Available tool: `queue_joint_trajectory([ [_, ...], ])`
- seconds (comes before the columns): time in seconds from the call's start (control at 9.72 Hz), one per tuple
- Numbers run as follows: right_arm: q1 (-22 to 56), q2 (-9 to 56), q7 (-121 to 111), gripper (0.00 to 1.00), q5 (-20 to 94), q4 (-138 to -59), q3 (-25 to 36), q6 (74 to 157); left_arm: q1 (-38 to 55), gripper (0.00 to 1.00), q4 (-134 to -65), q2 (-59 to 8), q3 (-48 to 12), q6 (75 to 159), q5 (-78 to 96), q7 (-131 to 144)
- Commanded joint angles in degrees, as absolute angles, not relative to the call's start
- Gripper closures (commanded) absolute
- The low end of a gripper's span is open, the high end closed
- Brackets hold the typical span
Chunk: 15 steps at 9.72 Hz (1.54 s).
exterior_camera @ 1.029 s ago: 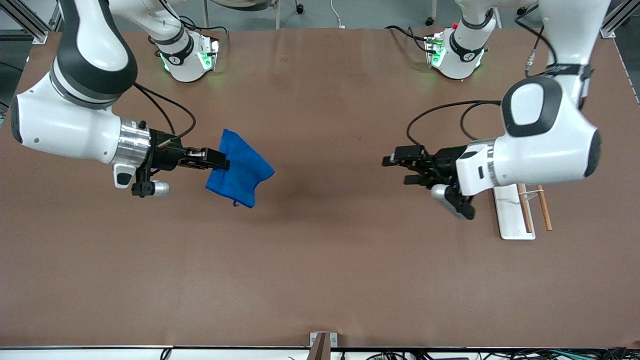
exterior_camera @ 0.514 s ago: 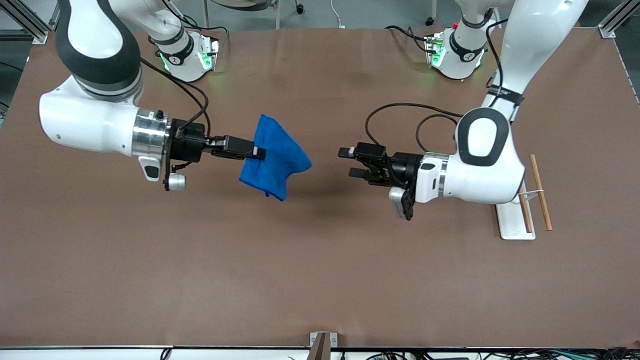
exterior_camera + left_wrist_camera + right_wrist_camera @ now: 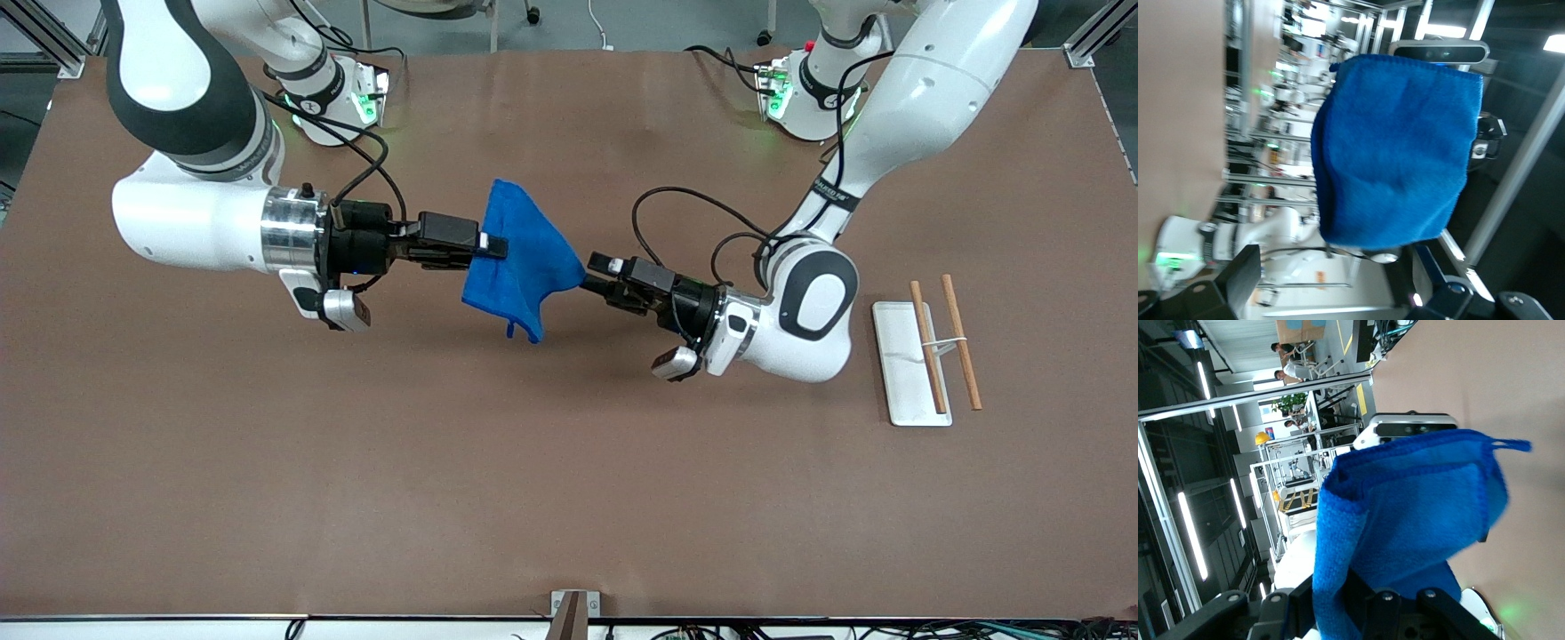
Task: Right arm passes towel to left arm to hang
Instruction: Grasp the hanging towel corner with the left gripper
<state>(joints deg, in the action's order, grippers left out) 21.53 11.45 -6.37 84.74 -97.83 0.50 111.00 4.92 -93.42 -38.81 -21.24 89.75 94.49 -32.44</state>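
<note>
Mid-surface, the right gripper (image 3: 494,246) clamps the blue towel (image 3: 520,258) aloft. The left gripper (image 3: 597,274), jaws wide, reaches its edge; it should close before the right releases.

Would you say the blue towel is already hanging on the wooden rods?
No, the towel hangs from the right gripper above the table, away from the rods.
</note>
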Motion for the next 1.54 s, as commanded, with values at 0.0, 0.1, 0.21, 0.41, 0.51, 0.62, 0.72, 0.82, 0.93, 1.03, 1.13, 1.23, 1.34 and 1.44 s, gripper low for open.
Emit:
queue_joint_trajectory([
  [0.0,20.9,11.5,-11.0,1.00,88.6,-99.3,0.7,106.6,4.4,0.00,-96.5,-40.0,-21.9,85.5,99.3,-34.0],
  [0.1,20.8,11.5,-12.1,1.00,88.9,-99.5,0.7,105.4,4.9,0.00,-96.5,-40.0,-21.9,84.6,101.3,-34.0],
  [0.21,20.8,11.5,-12.2,1.00,88.9,-99.8,0.7,105.1,5.3,0.00,-96.5,-40.1,-21.9,84.3,103.0,-34.0],
  [0.41,21.0,11.5,-12.4,1.00,91.4,-100.1,0.7,104.4,5.3,0.02,-96.4,-40.3,-22.8,84.3,103.7,-34.0],
  [0.51,21.1,11.5,-12.4,1.00,91.9,-100.1,0.7,104.5,5.3,0.03,-96.4,-40.6,-22.8,84.3,104.5,-34.0],
  [0.62,21.4,11.5,-12.4,1.00,93.0,-100.1,0.7,104.5,5.5,0.04,-96.2,-41.0,-22.8,84.3,104.6,-34.0],
  [0.72,21.6,11.5,-13.1,1.00,93.9,-100.1,0.7,104.5,5.9,0.08,-95.8,-42.0,-22.8,84.3,104.6,-34.5],
  [0.82,21.8,11.9,-13.9,1.00,94.2,-100.2,0.7,104.5,6.4,0.22,-95.8,-42.3,-22.8,84.3,104.7,-36.2],
  [0.93,21.8,12.0,-13.9,1.00,94.4,-100.1,0.7,104.5,6.6,0.40,-95.8,-42.6,-22.8,84.3,104.8,-36.5],
  [1.03,21.8,12.0,-13.9,1.00,94.7,-100.1,0.7,104.4,6.6,0.52,-96.0,-42.6,-22.8,84.3,104.7,-36.4],
  [1.13,21.8,12.0,-14.0,1.00,94.7,-100.1,0.7,104.4,6.5,0.55,-96.1,-42.5,-22.8,84.2,104.7,-36.2],
  [1.23,21.8,12.0,-14.7,1.00,94.7,-100.2,0.7,104.4,6.5,0.60,-96.0,-42.4,-22.8,84.2,104.7,-36.0],
  [1.34,21.8,12.1,-14.9,1.00,94.7,-100.3,0.7,104.4,6.3,0.73,-95.8,-42.4,-22.8,83.9,104.7,-35.9],
  [1.44,21.9,12.2,-14.9,1.00,94.7,-100.3,0.7,104.4,6.0,0.82,-95.8,-42.3,-22.9,83.8,104.7,-35.9],
])
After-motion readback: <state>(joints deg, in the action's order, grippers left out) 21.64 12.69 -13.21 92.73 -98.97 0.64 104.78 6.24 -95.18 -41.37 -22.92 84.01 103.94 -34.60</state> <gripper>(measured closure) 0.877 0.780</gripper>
